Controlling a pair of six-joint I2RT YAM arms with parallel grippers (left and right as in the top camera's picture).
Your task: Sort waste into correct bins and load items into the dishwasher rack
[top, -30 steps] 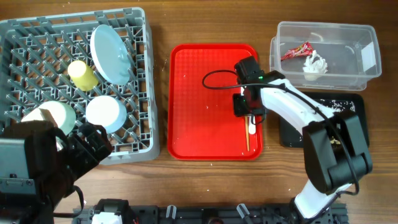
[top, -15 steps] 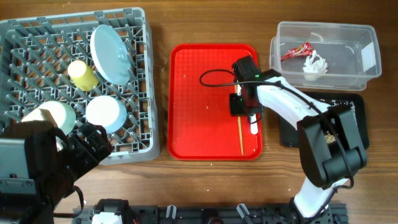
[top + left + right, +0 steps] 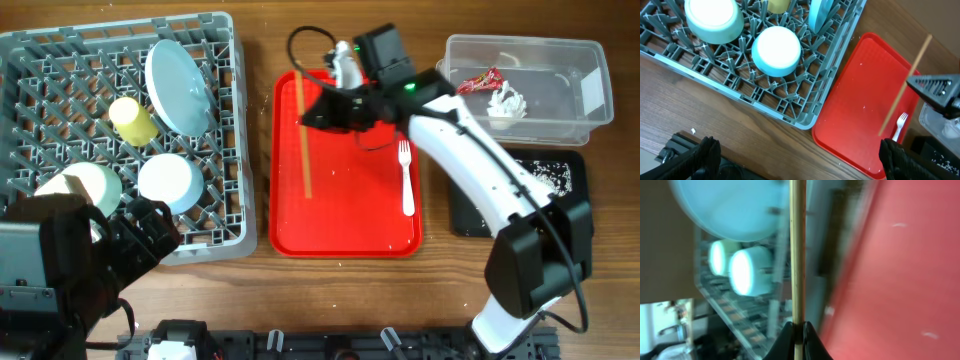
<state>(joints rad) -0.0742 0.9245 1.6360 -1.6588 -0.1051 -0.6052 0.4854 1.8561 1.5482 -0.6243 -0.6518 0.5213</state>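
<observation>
My right gripper (image 3: 314, 113) is shut on a thin wooden stick (image 3: 305, 140) and holds it in the air over the left side of the red tray (image 3: 345, 228). In the right wrist view the stick (image 3: 797, 255) runs straight up from the pinched fingertips (image 3: 805, 341). The white fork (image 3: 405, 178) lies on the red tray's right side. The grey rack (image 3: 225, 205) holds a plate (image 3: 178, 85), a yellow cup (image 3: 131, 120) and two bowls (image 3: 168, 180). My left gripper (image 3: 802, 160) stands open low over the table's front edge, holding nothing.
At the back right, the clear tub (image 3: 592, 100) contains a red wrapper (image 3: 477, 82) and a white napkin (image 3: 506, 102). The black tray (image 3: 468, 215) in front of it carries whitish scraps (image 3: 545, 170). My right arm spans the red tray's upper right corner.
My right gripper shut on the stick beside the fork, lifted it off the red tray and swung it up and left toward the rack. The left arm stayed still.
</observation>
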